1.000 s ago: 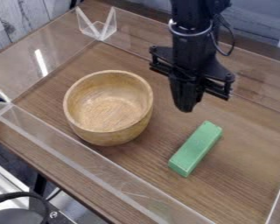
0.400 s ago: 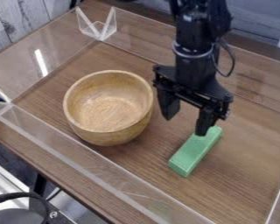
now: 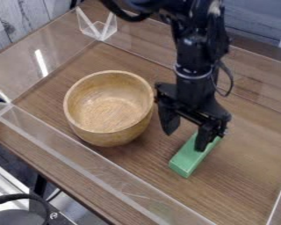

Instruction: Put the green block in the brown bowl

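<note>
Green block: the green block [image 3: 190, 158] lay flat on the wooden surface [image 3: 242, 114], toward its right near edge, its upper end hidden behind the gripper.
Gripper: the gripper [image 3: 189, 134] pointed straight down over the block's far end, jaws spread wide, holding nothing.
Arm: the black arm rose upright from the gripper toward the far edge.
Brown bowl: the brown bowl [image 3: 109, 108] stood empty, left of the gripper, apart from the block.
Surroundings: clear walls [image 3: 131, 198] ringed the surface.

claw [image 3: 190, 132] spread wide over green block [image 3: 190, 158] | brown bowl [image 3: 109, 107] left, empty
</note>
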Motion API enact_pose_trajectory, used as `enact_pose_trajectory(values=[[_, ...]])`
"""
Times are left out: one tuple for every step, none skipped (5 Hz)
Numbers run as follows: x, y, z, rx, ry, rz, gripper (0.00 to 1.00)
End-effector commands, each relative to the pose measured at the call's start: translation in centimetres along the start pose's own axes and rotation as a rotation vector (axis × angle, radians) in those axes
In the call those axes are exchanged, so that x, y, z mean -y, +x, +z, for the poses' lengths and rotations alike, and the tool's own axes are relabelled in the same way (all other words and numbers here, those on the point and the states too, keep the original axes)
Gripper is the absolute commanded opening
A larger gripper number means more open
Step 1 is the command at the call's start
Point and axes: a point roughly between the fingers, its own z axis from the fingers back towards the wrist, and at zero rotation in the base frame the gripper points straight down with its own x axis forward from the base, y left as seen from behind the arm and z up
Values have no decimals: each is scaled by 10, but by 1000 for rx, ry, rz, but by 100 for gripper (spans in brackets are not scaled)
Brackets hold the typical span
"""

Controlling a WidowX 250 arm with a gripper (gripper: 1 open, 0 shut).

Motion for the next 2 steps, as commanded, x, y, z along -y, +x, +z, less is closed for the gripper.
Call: enact_pose_trajectory(values=[[4, 6, -2, 31, -5, -11, 100], [4, 6, -11, 22, -5, -13, 100]])
